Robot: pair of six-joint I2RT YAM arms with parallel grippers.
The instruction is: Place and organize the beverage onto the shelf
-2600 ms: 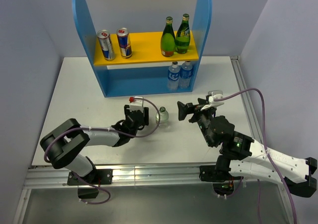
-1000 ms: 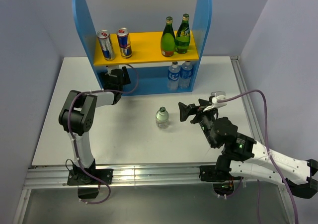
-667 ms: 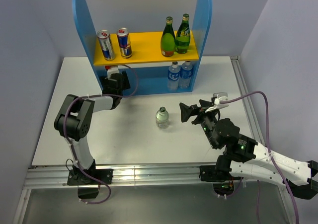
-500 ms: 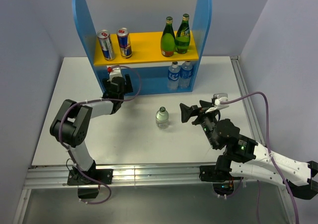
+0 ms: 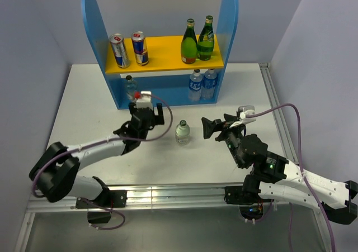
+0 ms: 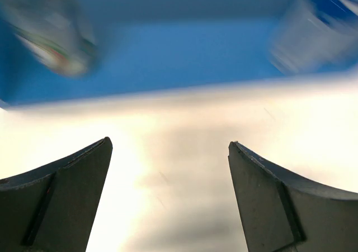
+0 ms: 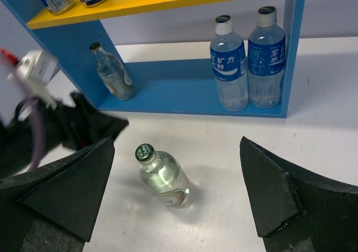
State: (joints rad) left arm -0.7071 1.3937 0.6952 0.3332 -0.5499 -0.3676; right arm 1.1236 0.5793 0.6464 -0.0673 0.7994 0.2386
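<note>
The shelf [image 5: 228, 17] has two cans [image 5: 118, 50] and two green bottles [image 5: 189, 42] on its yellow top board. Its lower level holds two water bottles [image 5: 202, 83] at the right and a small clear bottle [image 5: 130, 86] at the left. Another small clear bottle with a green cap [image 5: 182, 132] stands on the table; it also shows in the right wrist view [image 7: 163, 177]. My left gripper [image 5: 147, 112] is open and empty, left of it, facing the shelf [image 6: 168, 51]. My right gripper [image 5: 209, 127] is open and empty, right of it.
The white table [image 5: 84, 118] ends at a metal rail [image 5: 168, 193] in front. Grey walls close in on both sides. In the right wrist view the left gripper [image 7: 72, 126] is a dark blur left of the table bottle.
My left gripper reached into the shelf's lower left, left the small clear bottle standing there, and has drawn back toward the table's middle. The right arm has barely moved.
</note>
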